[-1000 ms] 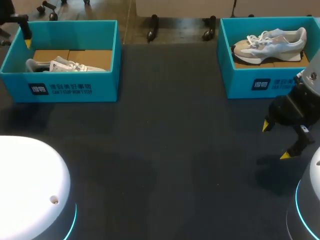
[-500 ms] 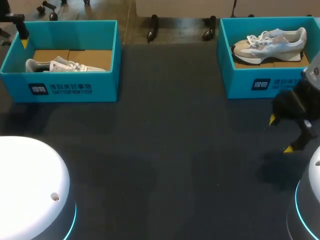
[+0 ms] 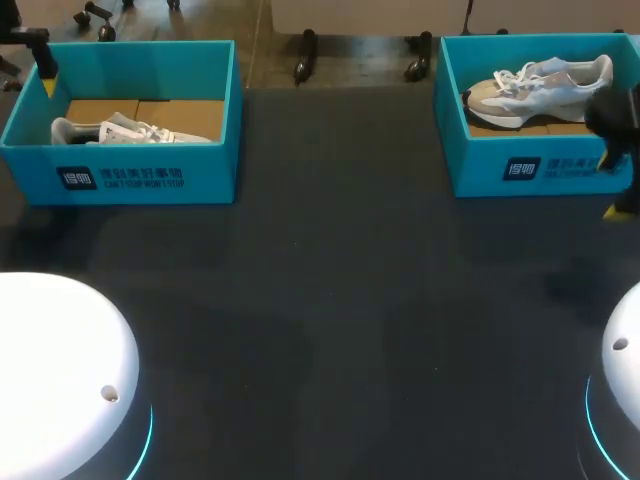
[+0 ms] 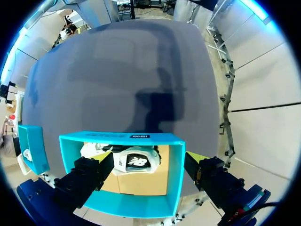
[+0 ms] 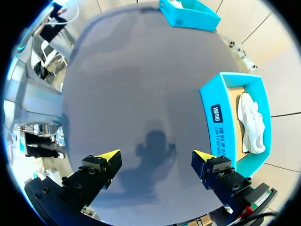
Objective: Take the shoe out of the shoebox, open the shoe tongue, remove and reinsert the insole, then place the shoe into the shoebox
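Progress: nothing done yet, by my judgement; lifting out, tongue and insole all remain.
Boxes: two, both teal. The left shoebox [image 3: 150,180] is far left and the right shoebox [image 3: 480,170] far right on the table [image 3: 340,300].
Shoes: two (one per box), the left shoe [image 3: 130,130] and the right shoe [image 3: 545,88].
Left arm: the left gripper [image 4: 150,160] has its fingers apart and empty, over the left shoebox.
Right arm: the right gripper [image 5: 156,155] has its fingers apart and empty, above bare table just near the right shoebox.

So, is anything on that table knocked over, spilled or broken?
Nothing stands out. The left teal cardboard shoebox and the right teal cardboard shoebox both sit upright on the dark table, one holding a white sneaker, the other a white-and-beige sneaker. Nothing spilled or damaged.
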Controlling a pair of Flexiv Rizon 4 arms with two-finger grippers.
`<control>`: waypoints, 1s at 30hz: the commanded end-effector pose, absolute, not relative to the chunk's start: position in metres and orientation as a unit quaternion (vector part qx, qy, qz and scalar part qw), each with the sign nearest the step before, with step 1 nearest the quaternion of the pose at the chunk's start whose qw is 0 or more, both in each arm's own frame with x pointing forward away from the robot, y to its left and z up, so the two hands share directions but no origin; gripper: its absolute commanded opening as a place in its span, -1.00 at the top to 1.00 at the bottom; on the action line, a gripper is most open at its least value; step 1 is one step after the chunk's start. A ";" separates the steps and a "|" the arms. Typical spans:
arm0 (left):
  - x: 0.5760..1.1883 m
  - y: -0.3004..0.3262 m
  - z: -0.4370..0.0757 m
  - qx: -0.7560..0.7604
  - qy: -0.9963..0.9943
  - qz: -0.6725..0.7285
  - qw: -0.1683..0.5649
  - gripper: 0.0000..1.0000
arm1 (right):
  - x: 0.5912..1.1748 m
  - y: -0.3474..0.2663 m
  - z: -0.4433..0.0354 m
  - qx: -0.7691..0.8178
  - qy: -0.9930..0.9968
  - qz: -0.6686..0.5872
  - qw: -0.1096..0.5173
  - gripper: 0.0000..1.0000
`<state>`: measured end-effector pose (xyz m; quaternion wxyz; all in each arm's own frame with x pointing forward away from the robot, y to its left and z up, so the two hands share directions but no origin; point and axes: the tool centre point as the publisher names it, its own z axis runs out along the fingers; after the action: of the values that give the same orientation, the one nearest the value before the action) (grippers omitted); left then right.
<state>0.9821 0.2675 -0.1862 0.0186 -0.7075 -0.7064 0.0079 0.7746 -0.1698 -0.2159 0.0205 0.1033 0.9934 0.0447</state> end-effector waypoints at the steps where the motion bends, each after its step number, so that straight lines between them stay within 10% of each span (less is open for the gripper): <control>1: 0.982 0.268 -0.186 -0.708 -0.706 0.007 0.019 -1.00 | 0.781 -0.164 -0.214 0.104 0.994 0.028 0.010 -1.00; 30: 0.982 0.268 -0.186 -0.708 -0.706 0.007 0.019 -1.00 | 0.917 -0.222 -0.205 0.486 0.871 0.061 -0.029 -1.00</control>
<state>0.9821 0.2675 -0.1864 0.0182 -0.7075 -0.7064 0.0080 0.8962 -0.2117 -0.2045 0.0159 0.4012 0.9151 0.0368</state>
